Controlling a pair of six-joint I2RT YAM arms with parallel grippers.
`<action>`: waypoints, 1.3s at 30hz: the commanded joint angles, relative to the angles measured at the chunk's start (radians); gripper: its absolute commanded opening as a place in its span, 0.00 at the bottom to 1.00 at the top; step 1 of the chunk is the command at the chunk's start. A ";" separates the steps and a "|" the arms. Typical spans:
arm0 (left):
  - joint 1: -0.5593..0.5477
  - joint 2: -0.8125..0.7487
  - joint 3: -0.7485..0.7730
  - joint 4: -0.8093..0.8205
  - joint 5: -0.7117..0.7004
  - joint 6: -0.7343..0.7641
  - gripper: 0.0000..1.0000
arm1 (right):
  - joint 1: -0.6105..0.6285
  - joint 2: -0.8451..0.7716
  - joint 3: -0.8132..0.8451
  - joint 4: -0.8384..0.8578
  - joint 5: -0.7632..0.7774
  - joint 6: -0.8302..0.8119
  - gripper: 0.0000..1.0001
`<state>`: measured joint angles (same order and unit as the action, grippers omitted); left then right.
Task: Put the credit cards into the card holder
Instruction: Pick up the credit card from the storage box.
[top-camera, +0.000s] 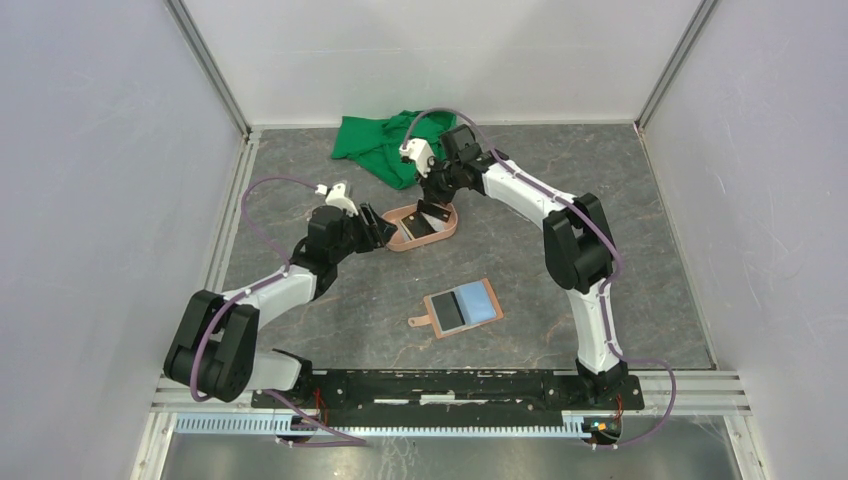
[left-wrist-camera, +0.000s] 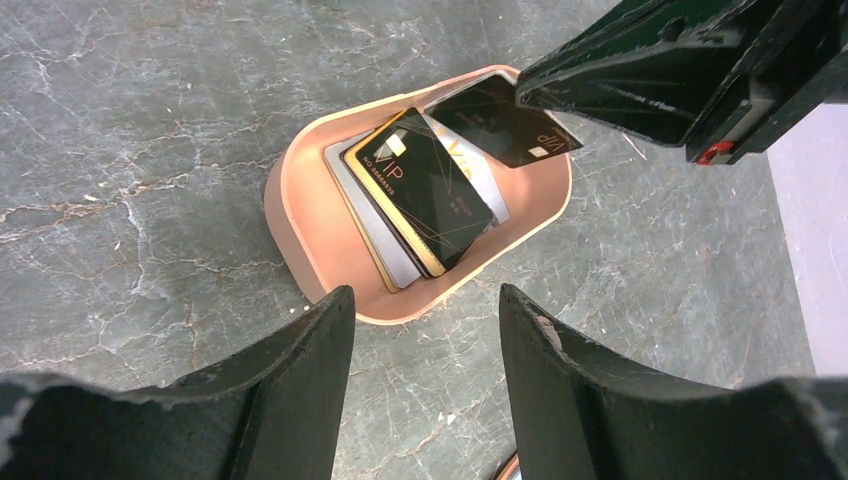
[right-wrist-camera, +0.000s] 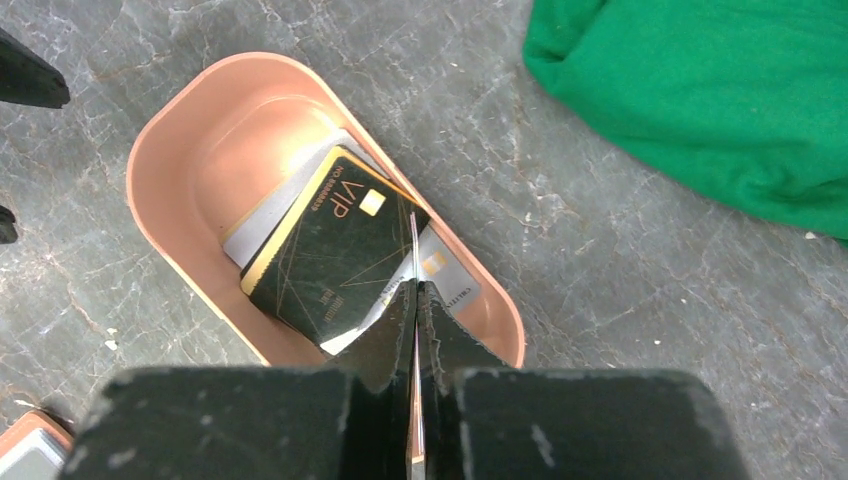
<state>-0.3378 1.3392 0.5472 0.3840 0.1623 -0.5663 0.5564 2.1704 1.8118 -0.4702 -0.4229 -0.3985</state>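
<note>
A salmon-pink oval tray (top-camera: 400, 245) holds several credit cards; a black VIP card (left-wrist-camera: 430, 190) lies on top of light grey ones. My right gripper (right-wrist-camera: 414, 285) is shut on another black card (left-wrist-camera: 500, 125), held on edge and tilted over the tray's far end; in the right wrist view it shows only as a thin line (right-wrist-camera: 413, 250). My left gripper (left-wrist-camera: 425, 300) stands open just off the tray's near rim (left-wrist-camera: 400, 315), with only table between its fingers. The tan card holder (top-camera: 462, 307) lies open nearer the arm bases, with a dark card and a light blue card on it.
A crumpled green cloth (top-camera: 380, 140) lies at the back, just behind the right wrist and close to the tray. Grey walls enclose the table on three sides. The arm bases stand on the black rail (top-camera: 440, 385) along the near edge.
</note>
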 joint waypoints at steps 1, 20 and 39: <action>0.004 -0.028 -0.012 0.071 0.025 -0.039 0.62 | 0.017 0.013 0.011 -0.025 0.015 -0.060 0.08; 0.004 -0.025 -0.036 0.102 0.045 -0.052 0.62 | 0.028 0.011 -0.031 -0.074 -0.018 -0.119 0.61; 0.004 -0.036 -0.053 0.133 0.069 -0.064 0.62 | 0.023 0.128 0.030 -0.019 0.014 0.044 0.71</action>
<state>-0.3378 1.3319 0.5037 0.4675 0.2146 -0.6022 0.5808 2.2780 1.8061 -0.5217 -0.4248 -0.3756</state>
